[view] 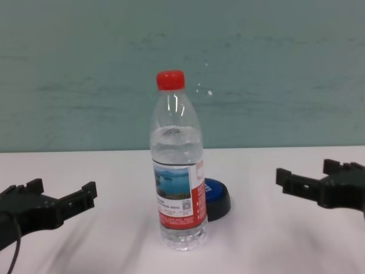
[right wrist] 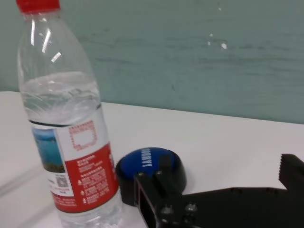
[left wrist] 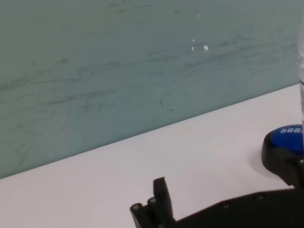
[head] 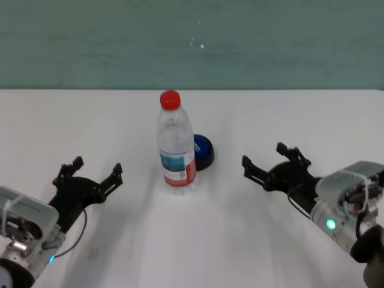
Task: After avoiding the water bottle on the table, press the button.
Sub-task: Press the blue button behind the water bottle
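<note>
The water bottle [head: 175, 147] stands upright mid-table, clear with a red cap, also seen in the chest view [view: 178, 171] and right wrist view [right wrist: 66, 123]. Just behind it to the right sits the button [head: 203, 151], blue dome on a black base, partly hidden by the bottle [view: 218, 201] [right wrist: 151, 166] [left wrist: 285, 147]. My left gripper [head: 89, 173] rests open at the lower left, well clear of the bottle [view: 60, 200]. My right gripper [head: 271, 161] is open at the right, pointing toward the button, a short gap away [view: 313, 178].
The white table [head: 198, 240] spans the view, ending at a teal wall [head: 192, 42] behind. Bare tabletop lies between each gripper and the bottle.
</note>
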### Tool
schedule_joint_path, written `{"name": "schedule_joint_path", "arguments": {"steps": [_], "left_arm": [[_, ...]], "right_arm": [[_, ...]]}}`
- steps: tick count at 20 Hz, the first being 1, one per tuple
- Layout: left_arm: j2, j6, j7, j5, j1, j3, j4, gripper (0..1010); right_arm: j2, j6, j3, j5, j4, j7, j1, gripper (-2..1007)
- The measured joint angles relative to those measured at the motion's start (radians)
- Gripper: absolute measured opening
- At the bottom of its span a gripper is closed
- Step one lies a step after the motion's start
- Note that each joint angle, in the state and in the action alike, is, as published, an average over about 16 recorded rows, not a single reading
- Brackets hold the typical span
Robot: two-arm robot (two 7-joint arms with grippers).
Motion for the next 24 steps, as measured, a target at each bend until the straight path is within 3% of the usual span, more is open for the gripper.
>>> {"name": "schedule_joint_path", "arguments": {"steps": [12,24], "left_arm": [[0.000,0.000,0.000,0.000,0.000,0.000,0.000,1000],[0.000,0.000,0.000,0.000,0.000,0.000,0.000,1000]], "right_arm": [[0.031,-0.011,-0.041,0.068,0.078,0.065,0.091,1004],[0.083,0.017,-0.094,0.101,0.163,0.124,0.188,1004]]}}
